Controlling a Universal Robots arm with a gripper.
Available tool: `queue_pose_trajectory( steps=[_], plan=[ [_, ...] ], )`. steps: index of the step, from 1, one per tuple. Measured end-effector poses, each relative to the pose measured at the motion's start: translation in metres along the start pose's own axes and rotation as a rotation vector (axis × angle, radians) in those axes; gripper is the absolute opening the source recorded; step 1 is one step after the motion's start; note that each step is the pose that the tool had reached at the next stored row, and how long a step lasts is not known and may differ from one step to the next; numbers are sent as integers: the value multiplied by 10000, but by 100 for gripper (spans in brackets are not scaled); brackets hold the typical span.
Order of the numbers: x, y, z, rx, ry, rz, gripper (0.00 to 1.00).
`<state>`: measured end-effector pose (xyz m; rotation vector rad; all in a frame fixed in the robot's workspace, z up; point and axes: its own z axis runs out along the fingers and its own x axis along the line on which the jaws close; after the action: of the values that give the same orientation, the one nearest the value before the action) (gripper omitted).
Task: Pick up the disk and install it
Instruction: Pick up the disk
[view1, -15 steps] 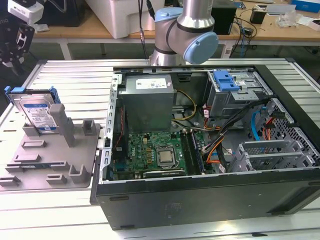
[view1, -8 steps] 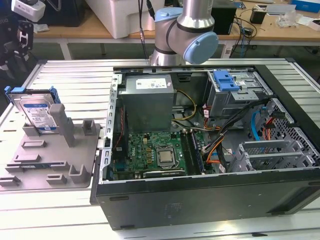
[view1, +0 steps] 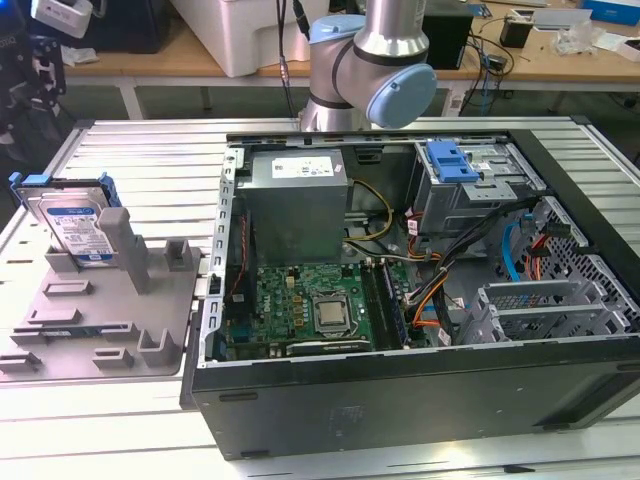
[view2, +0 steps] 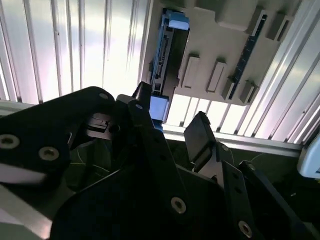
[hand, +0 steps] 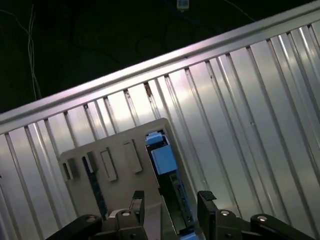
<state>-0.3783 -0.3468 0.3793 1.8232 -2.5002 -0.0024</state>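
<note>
The disk (view1: 72, 225) is a silver hard drive with a blue-and-white label and a blue rail frame. It stands on edge in a slot of the grey holder tray (view1: 100, 320) at the exterior view's left. In both wrist views I look down on the disk edge-on (view2: 162, 55) (hand: 162, 155), with its blue rail showing. My gripper (view2: 172, 112) (hand: 172, 200) hangs well above it. It is open, with nothing between the black fingers (view2: 200, 127).
An open computer case (view1: 560, 350) lies to the exterior view's right of the tray, with a grey power supply (view1: 295, 200), a motherboard (view1: 310, 310) and a blue bracket (view1: 452, 162) on the drive bay. The arm's base (view1: 370, 60) stands behind the case. Ribbed metal tabletop (hand: 240, 100) surrounds the tray.
</note>
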Motion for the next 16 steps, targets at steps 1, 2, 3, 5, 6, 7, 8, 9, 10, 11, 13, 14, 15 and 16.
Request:
queue_pose_trajectory(
  steps=[1, 2, 3, 5, 6, 7, 8, 9, 10, 11, 13, 14, 15, 16],
  plan=[
    [-1, 0, 1, 7, 5, -185, 54],
    [-1, 0, 1, 14, 11, -370, 54],
    [-2, 0, 3, 21, 17, -561, 54],
    [-7, 2, 4, 41, 33, -1112, 54],
    [-9, 3, 5, 47, 38, -1269, 54],
    [-11, 4, 6, 52, 42, -1412, 54],
    [-13, 5, 7, 58, 45, -1538, 54],
    [-15, 8, 8, 60, 49, -1636, 54],
    [-16, 11, 10, 63, 52, -1736, 54],
    [-17, 15, 12, 66, 55, -1823, 54],
    [-18, 42, 26, 79, 61, -2096, 54],
    [-18, 59, 32, 83, 65, -2217, 54],
    [-18, 68, 36, 84, 67, -2273, 54],
    [-18, 79, 40, 87, 68, -2341, 54]
  ],
)
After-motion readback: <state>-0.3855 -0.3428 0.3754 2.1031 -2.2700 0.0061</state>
